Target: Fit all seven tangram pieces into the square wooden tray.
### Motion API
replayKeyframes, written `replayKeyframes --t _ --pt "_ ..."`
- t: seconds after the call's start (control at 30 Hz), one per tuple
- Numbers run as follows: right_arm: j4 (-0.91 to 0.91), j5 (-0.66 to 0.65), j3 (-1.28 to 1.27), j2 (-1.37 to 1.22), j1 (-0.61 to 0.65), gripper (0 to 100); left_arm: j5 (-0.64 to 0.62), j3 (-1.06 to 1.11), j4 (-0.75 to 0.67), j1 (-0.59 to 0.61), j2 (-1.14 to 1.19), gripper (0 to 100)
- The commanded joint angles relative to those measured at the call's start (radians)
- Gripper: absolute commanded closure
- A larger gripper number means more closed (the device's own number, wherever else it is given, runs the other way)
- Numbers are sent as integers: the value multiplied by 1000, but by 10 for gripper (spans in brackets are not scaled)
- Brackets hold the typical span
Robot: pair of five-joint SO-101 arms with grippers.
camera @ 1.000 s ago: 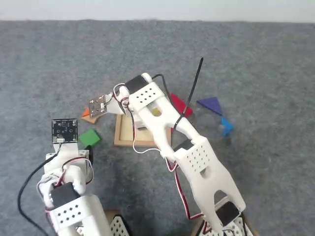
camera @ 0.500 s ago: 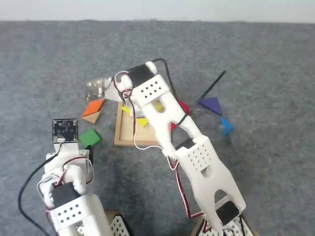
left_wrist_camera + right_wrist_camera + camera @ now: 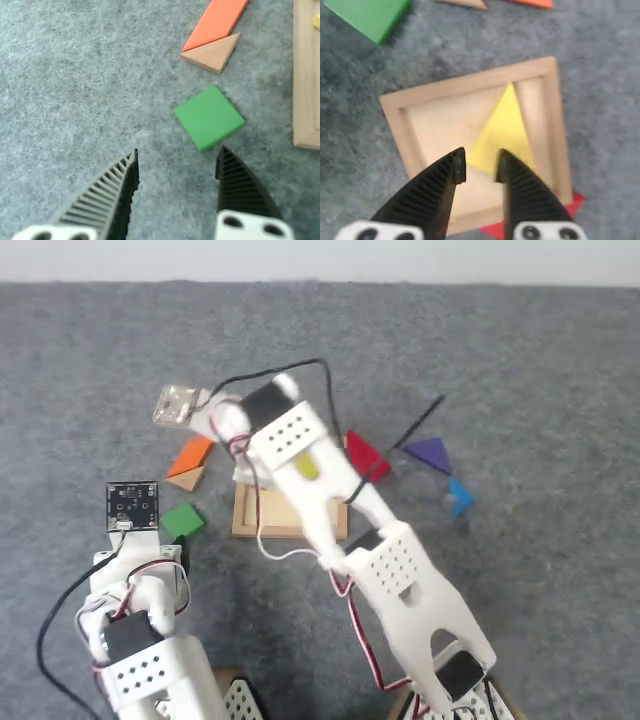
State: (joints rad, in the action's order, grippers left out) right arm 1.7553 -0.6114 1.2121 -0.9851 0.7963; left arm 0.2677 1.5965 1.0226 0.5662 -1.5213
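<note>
The square wooden tray (image 3: 395,107) holds a yellow triangle (image 3: 502,130) lying askew. My right gripper (image 3: 480,155) hangs above that triangle, open by a narrow gap with nothing between its fingers. In the high view the right arm covers much of the tray (image 3: 255,520). My left gripper (image 3: 178,151) stands partly open just short of the green square (image 3: 210,117) on the carpet. An orange parallelogram (image 3: 216,22) and a tan triangle (image 3: 212,51) lie beyond it. A red triangle (image 3: 362,455), a purple triangle (image 3: 428,452) and a blue piece (image 3: 458,497) lie right of the tray.
Everything rests on grey carpet. The right arm's cables loop over the tray, and a black cable end (image 3: 420,420) sticks out near the purple triangle. The left arm's base (image 3: 140,640) sits at the near left. Open carpet lies at the far side and far right.
The right arm's wrist has swung up and towards the far left. The yellow triangle lies in the tray. The left arm has kept still.
</note>
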Motion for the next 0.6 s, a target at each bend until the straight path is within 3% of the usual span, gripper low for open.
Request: replayKeyframes --t 0.0,0.57 --pt "15 52 51 -30 19 952 5 -7 0 6 -11 758" --pt "-48 71 298 -246 -84 971 6 -7 0 6 -11 758"
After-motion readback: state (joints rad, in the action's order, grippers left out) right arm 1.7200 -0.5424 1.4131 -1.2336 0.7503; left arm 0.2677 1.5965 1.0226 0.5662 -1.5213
